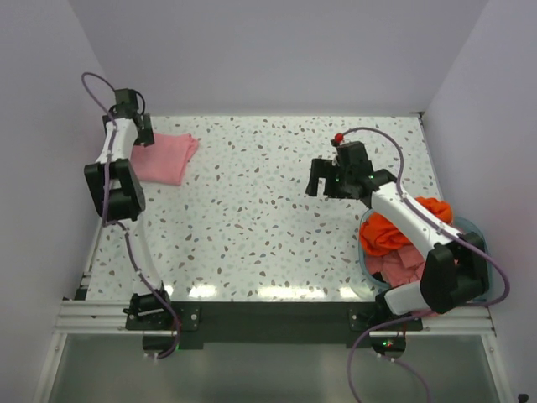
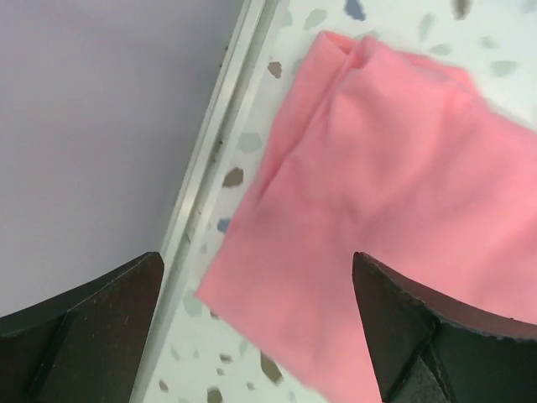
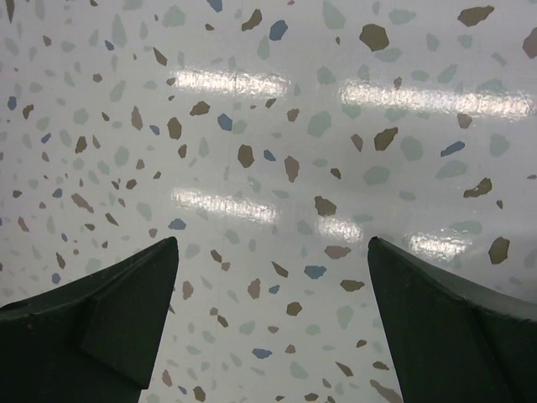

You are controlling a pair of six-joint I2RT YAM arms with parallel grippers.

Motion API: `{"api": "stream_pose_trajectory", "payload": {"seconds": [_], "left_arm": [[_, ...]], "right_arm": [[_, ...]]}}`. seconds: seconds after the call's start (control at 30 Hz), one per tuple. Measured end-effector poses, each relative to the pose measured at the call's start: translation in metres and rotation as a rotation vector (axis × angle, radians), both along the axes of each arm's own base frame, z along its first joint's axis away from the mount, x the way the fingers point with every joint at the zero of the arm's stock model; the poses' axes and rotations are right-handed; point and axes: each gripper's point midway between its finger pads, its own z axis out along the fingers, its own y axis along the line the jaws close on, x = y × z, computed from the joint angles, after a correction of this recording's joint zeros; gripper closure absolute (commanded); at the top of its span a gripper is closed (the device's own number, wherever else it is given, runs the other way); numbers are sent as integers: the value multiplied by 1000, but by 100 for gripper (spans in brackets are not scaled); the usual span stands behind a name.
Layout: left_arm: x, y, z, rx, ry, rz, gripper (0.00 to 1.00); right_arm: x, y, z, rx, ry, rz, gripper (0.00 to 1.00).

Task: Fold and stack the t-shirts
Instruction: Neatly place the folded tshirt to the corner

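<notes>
Far-left corner: the left gripper (image 2: pixel 256 336) hangs with jaws spread wide, gripping nothing, directly over the pink shirt (image 2: pixel 377 218). The shirt lies folded flat by the table (image 1: pixel 252 227) edge. I'd call that the base of the stack, parked out of the way. Mid-table, the right gripper (image 3: pixel 273 327) is just as wide and empty, with only bare speckle beneath. Its work waits apart, to its right: the orange shirt (image 1: pixel 394 231) heaped on the salmon shirt (image 1: pixel 403 267) in the basket (image 1: pixel 463 222), both unfolded.
</notes>
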Motion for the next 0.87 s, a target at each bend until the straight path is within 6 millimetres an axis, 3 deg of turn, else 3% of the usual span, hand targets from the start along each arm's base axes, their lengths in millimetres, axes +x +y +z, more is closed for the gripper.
{"api": "stream_pose_trajectory", "payload": {"seconds": [0.1,0.17,0.23,0.3,0.4,0.43,0.47,0.53,0.7,0.77,0.87], "left_arm": [[-11,-20,42,-85,-108,11,0],[-36,-41,76,-139,-185,22,0],[-75,-69,118,-170,-285,25,0],[-98,-118,152,-195,-399,-50,0],[-143,-215,182,-315,-542,-242,0],[-159,-240,176,-364,-540,-294,0],[-171,-253,170,-396,-534,-316,0],[-193,-262,145,-442,-499,-304,0],[-228,-252,68,-427,-305,-190,0],[-236,-246,59,-410,-273,-155,0],[-239,-242,64,-409,-298,-125,0]], "right_arm": [[-2,-4,17,4,-46,-13,1],[-5,-9,28,0,-73,-26,1],[-8,-13,37,-2,-95,-37,2],[-11,-17,45,-4,-118,-48,1],[-19,-26,54,-13,-145,-68,1],[-22,-29,56,-16,-152,-73,1],[-26,-32,57,-21,-157,-80,2],[-33,-35,56,-21,-159,-83,1],[-53,-43,29,-21,-130,-92,1],[-60,-45,19,-24,-114,-97,1],[-63,-47,16,-21,-114,-106,1]]}}
